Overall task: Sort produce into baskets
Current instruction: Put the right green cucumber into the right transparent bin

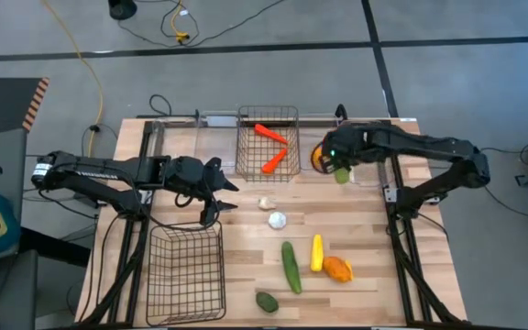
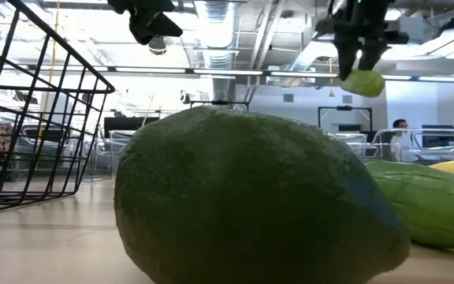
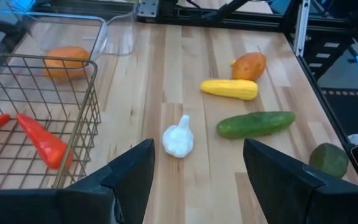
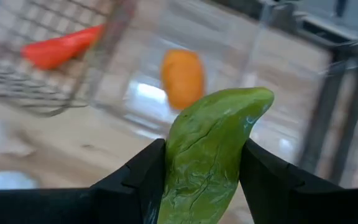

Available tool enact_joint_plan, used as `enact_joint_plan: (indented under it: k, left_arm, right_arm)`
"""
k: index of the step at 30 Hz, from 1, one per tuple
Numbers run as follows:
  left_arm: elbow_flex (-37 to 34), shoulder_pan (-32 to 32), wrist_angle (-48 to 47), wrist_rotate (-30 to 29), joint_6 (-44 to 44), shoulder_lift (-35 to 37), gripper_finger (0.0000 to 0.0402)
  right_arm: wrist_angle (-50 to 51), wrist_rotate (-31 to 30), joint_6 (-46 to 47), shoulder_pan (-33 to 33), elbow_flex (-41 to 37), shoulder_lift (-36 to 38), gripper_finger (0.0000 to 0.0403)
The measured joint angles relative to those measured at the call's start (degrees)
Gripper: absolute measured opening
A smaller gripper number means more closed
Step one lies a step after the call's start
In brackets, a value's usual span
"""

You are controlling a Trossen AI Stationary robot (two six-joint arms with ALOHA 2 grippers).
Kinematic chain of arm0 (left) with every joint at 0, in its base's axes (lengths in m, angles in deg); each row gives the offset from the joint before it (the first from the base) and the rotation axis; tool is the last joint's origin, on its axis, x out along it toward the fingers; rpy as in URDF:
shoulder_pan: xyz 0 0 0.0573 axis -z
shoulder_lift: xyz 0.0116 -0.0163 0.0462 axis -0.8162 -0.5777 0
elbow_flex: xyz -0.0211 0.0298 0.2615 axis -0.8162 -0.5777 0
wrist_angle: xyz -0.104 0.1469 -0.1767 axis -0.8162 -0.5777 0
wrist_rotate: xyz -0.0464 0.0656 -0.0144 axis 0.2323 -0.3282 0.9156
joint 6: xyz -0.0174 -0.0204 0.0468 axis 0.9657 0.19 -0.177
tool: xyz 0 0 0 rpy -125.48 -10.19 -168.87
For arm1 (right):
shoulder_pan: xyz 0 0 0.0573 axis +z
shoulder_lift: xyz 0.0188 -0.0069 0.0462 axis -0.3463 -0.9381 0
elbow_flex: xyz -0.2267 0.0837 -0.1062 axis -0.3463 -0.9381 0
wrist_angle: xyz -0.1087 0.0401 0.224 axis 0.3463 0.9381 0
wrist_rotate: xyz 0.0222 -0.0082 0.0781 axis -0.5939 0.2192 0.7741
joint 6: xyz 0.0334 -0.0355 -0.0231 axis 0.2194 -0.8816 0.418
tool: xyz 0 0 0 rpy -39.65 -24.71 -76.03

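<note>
Closest to the front edge of the bench (image 1: pixel 200 128) we count one dark green avocado (image 1: pixel 267 302), which fills most of the low view, and beside it, toward the left arm's side, one larger wire basket (image 1: pixel 186 272) with nothing in it that we can see. Just behind the avocado lie one green cucumber (image 1: pixel 290 266), one yellow squash (image 1: pixel 316 253) and one orange fruit (image 1: pixel 338 269), the squash and the fruit touching or nearly so. Farther back, near the middle of the bench, we find two white garlics (image 1: pixel 277 220), one behind the other and slightly apart. Above the bench at about that depth hangs the left end effector (image 1: pixel 216 203), its fingers spread and grasping nothing; in its wrist view one garlic shows between the two dark fingers (image 3: pixel 127 180) but well below them. Farther still, at the back of the bench, stands the smaller wire basket (image 1: pixel 268 142), and in it we count two red-orange carrots (image 1: pixel 272 134), lying at an angle to each other. Just beside that basket, toward the right arm's side, a clear plastic bin (image 1: pixel 360 170) holds a second orange fruit (image 1: pixel 318 158). Over that bin the right end effector (image 1: pixel 340 170) is clenched on a light green pepper-like piece (image 4: pixel 213 152), which it holds raised in the air, clear of the bench, with the orange fruit showing beneath it in the right wrist view.
</note>
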Motion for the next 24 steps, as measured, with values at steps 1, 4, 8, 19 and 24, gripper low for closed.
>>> enact_joint_plan:
  k: [1, 4, 8, 19, 24]
  left_arm:
    - [0.0, 0.0, 0.0, 0.0, 0.0, 0.0, 0.0234]
    - [0.0, 0.0, 0.0, 0.0, 0.0, 0.0, 0.0234]
    - [0.0, 0.0, 0.0, 0.0, 0.0, 0.0, 0.0234]
    - [0.0, 0.0, 0.0, 0.0, 0.0, 0.0, 0.0234]
    - [0.0, 0.0, 0.0, 0.0, 0.0, 0.0, 0.0234]
  right_arm:
    - [0.3, 0.0, -1.5, -1.5, 0.0, -0.2, 0.0207]
    - [1.2, 0.0, -5.3, -5.3, 0.0, -0.9, 0.0207]
    - [2.4, 0.1, -9.1, -9.3, 0.0, -1.6, 0.0207]
    - [3.3, 3.6, -16.6, -14.1, 0.0, -5.2, 0.0224]
    - [4.4, 3.7, -17.8, -14.6, 0.0, -8.1, 0.0253]
